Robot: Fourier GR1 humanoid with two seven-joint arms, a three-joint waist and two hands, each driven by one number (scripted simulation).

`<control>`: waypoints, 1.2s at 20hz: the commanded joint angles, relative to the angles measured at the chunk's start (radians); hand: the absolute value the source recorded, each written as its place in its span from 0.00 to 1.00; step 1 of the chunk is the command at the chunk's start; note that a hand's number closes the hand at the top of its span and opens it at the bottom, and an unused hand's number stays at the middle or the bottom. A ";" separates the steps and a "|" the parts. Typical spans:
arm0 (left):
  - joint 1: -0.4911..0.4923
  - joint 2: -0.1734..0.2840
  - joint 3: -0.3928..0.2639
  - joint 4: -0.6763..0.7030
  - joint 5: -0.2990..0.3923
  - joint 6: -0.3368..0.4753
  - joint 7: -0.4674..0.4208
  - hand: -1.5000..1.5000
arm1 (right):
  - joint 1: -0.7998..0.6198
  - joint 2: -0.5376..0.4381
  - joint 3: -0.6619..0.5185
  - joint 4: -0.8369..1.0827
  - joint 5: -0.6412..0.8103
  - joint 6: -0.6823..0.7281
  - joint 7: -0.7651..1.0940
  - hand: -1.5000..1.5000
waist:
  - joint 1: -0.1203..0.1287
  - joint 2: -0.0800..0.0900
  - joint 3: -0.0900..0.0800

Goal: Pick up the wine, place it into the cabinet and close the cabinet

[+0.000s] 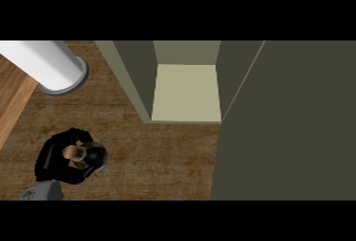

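Note:
The wine bottle (89, 154) stands upright at the lower left of the wooden counter, seen from above as a dark round shoulder with a tan cork. My left hand (57, 162) is curled round it from the left, hiding most of its body. The cabinet (186, 92) stands open at the upper middle, showing a pale inner floor between olive walls. Its door (285, 122) is swung out and fills the right side of the view. My right hand does not show.
A white cylinder (49, 66) stands at the upper left, its round base on the counter. A lighter wood strip (10, 103) runs along the left edge. Brown counter (160, 155) stretches between the bottle and the cabinet's opening.

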 commanded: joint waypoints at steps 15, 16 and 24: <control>0.213 -0.179 -0.245 -0.747 0.085 0.226 0.318 1.00 | -0.002 -0.008 -0.036 -0.082 -0.092 0.017 0.051 0.00 | -0.009 0.005 -0.001; 0.209 -0.179 -0.230 -0.771 0.098 0.221 0.348 1.00 | 0.036 -0.004 -0.043 -0.075 -0.097 0.037 0.015 0.00 | -0.010 0.006 -0.001; 0.225 -0.180 -0.471 -0.975 0.041 0.401 0.551 1.00 | 0.023 0.001 -0.048 -0.107 -0.105 0.027 0.063 0.00 | -0.014 0.005 -0.001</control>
